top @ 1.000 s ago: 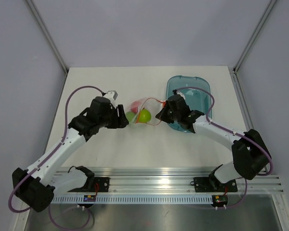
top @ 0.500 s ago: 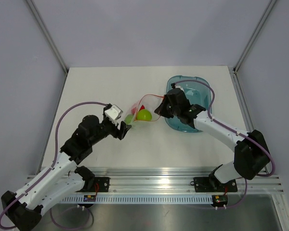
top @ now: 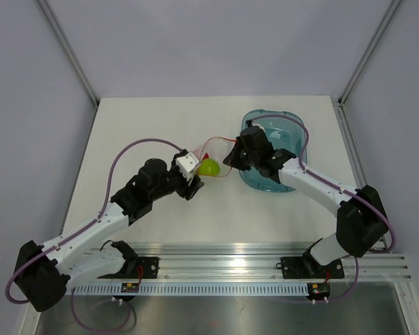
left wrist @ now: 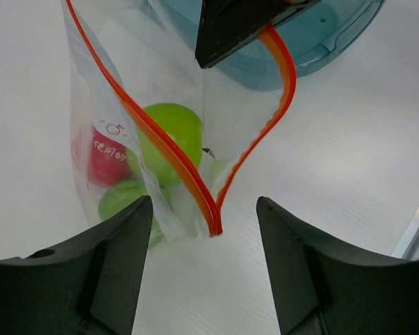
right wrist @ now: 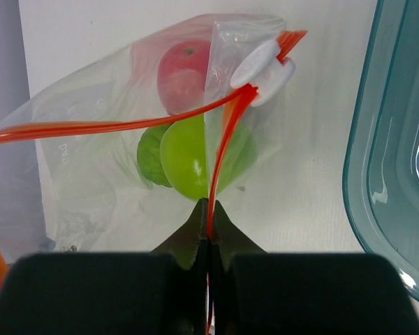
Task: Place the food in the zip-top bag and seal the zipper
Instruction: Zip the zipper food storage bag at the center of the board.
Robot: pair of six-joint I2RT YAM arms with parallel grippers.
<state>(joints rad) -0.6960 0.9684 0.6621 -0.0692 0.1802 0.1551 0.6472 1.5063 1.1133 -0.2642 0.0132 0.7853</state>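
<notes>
Pinching the zipper (right wrist: 222, 143) between pressed jaws, the right gripper (right wrist: 208, 209) holds the bag (right wrist: 84, 174) just left of the tray (right wrist: 394, 139); the food (right wrist: 188, 160) sits inside, while the left gripper (left wrist: 202, 216), jaws spread, flanks the zipper's end farthest from the tray.

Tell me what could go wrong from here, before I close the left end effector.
1. The left end effector is open either side of the near corner of the zipper. Closing off-centre might catch one strip or only the bag film, leaving a gap.
2. The right end effector pinches the zipper by a thin edge, so a pull could slip it free.
3. The green apple sits close under the gaping mouth and may bulge the seal or roll out.
</notes>
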